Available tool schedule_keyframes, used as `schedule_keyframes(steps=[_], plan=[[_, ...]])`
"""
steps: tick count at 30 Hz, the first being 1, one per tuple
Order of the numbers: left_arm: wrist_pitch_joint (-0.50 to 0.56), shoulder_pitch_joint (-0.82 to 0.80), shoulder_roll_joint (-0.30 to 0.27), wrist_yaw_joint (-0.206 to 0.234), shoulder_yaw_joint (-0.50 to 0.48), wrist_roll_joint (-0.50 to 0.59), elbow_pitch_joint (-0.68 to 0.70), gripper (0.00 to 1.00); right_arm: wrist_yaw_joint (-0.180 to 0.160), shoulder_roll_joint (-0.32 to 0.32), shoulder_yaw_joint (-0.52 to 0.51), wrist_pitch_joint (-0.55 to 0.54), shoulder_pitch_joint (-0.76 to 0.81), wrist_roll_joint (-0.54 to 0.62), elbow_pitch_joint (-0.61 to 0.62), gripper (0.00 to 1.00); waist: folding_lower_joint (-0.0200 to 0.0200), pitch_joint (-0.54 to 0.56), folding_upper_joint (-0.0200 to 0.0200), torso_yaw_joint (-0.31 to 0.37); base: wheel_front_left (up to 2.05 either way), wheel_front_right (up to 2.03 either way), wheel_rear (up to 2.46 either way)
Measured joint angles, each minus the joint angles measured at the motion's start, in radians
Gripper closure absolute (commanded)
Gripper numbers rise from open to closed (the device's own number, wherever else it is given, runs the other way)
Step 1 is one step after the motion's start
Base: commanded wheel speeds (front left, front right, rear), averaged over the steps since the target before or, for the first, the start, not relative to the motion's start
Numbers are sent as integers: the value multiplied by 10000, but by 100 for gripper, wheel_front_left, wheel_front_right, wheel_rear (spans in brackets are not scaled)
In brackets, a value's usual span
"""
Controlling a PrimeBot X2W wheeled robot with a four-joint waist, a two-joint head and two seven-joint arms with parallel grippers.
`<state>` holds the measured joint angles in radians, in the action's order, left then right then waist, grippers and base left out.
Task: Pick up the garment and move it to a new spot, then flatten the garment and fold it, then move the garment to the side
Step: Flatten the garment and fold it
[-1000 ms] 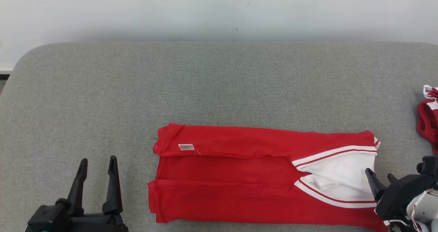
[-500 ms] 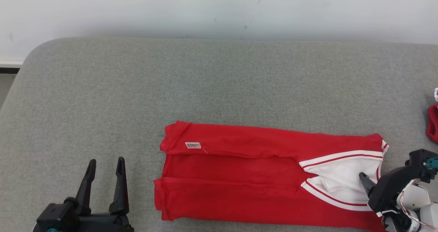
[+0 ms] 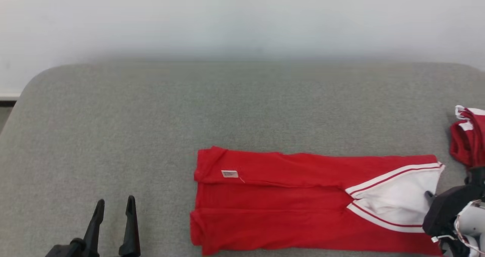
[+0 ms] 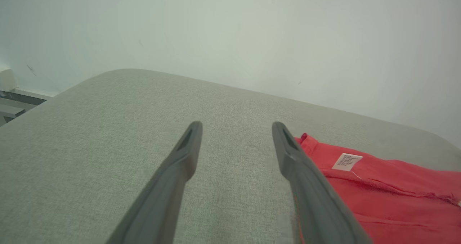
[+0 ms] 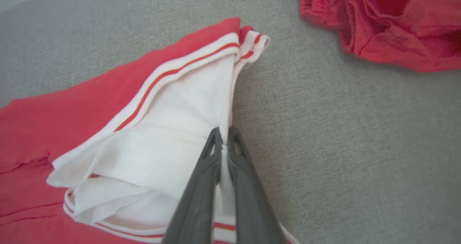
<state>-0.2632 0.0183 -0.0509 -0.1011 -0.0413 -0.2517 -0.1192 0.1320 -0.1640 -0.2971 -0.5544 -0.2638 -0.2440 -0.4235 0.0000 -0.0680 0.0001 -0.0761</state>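
Garment: a red jersey (image 3: pixel 288 196), folded lengthwise into a long strip, lies flat on the near half of the grey padded surface (image 3: pixel 151 116), right of centre in the head view.
Garment, left end: red cloth with a small white label (image 3: pixel 229 173) on the far folded layer; the left wrist view shows the same label (image 4: pixel 346 161) on the jersey (image 4: pixel 396 200).
Garment, right end: a white panel (image 3: pixel 398 196) edged in white-and-red striped trim (image 3: pixel 394 173); its layers bunch loosely in the right wrist view.
Lettering: cannot tell, none faces up.
Right gripper: the right gripper (image 3: pixel 429 194) sits at the jersey's right end, low at the right of the head view.
Right jaws: pressed together, pinching the edge of the white panel (image 5: pixel 180 129); in the right wrist view white cloth shows between the two tips of the gripper (image 5: pixel 224 130).
Left gripper: the left gripper (image 3: pixel 115 201) is at the lower left over bare grey surface, well apart from the jersey's left end.
Left jaws: spread wide with nothing between them, as the left wrist view (image 4: pixel 236 125) shows.
Other cloth: a crumpled red garment (image 3: pixel 468 139) with white trim lies at the surface's right edge, near the jersey's far right corner but not touching it; the right wrist view shows it (image 5: pixel 389 28) beyond the striped corner.
Background: a pale plain wall (image 3: pixel 242 18) behind the surface.
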Motion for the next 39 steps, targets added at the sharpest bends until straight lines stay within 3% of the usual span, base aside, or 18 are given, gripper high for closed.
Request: schedule_keyframes(steps=[6,13,20,25,31,39], plan=[[0,286,4,44,94,-75,35,0,0,-351,-529,-230,-16,688,529,100,-1,452,0,356,0,0,0],[0,453,4,134,180,-140,157,0,0,-706,-334,-763,-33,1413,1271,100,-1,867,0,643,0,0,0],[-6,686,0,144,58,-242,380,0,-2,-435,2196,-1862,-63,339,2504,100,-1,1052,-1,751,0,0,0],[-6,701,0,146,105,-257,408,0,0,-230,3833,-2205,-256,-313,2692,100,0,972,0,656,0,0,0],[-6,576,2,142,274,-255,355,0,-2,343,5275,-2305,-922,-732,1992,100,1,828,0,383,0,0,0],[-8,238,2,167,629,-263,284,0,-2,894,6638,-2011,-2097,-1034,167,100,1,588,0,-132,0,0,0]])
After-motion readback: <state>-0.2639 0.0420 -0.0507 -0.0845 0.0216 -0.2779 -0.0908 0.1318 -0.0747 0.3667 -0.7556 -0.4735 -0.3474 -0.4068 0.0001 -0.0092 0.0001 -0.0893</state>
